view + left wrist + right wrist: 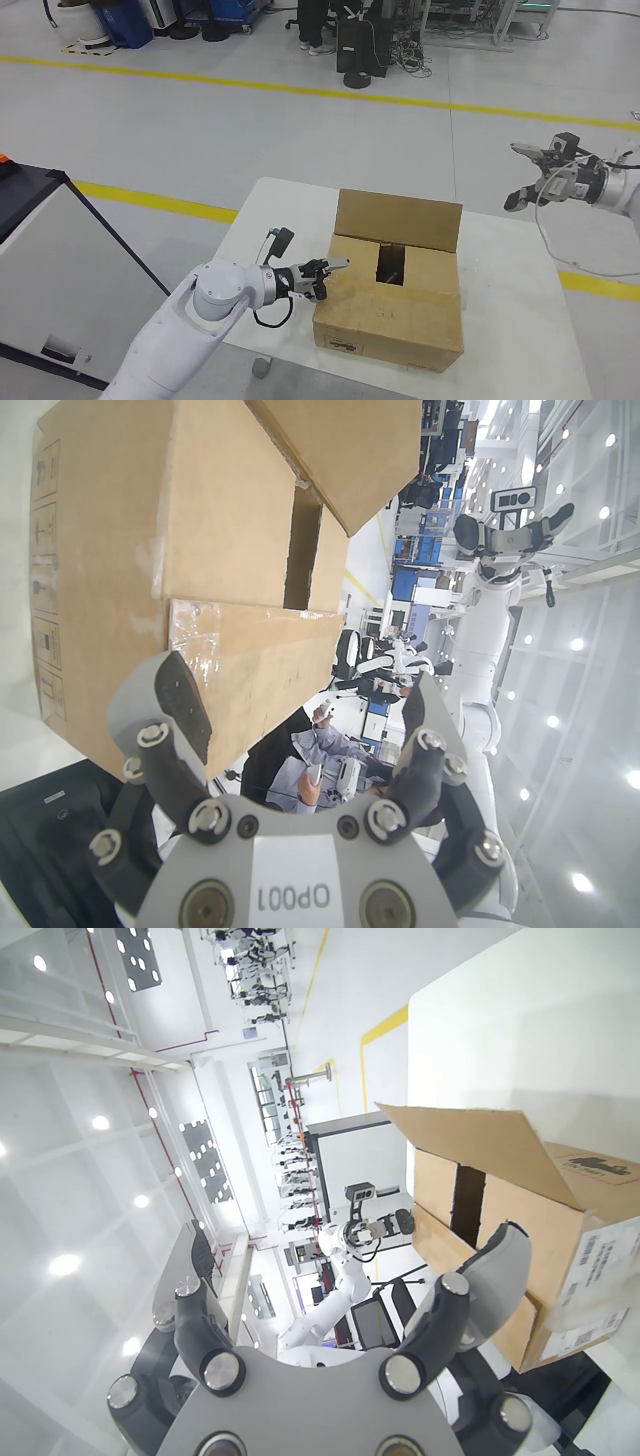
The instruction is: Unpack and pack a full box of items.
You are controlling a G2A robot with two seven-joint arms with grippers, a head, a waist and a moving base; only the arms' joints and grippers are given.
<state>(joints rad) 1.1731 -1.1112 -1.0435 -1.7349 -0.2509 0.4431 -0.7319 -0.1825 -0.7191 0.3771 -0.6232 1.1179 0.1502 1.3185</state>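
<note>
Cardboard box [390,310]: stiff walls, bendy flaps [398,218], likely light; take a flap edge. Left gripper [328,275] wide, alongside; right gripper [515,178] wide, well apart.

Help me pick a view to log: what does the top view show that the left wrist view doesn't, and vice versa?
Top view: the white table around the box, and the left arm's forearm. Left wrist view: handling symbols on the box's side, clear tape on a flap. Both: the box, rear flap raised, the open left gripper.
</note>
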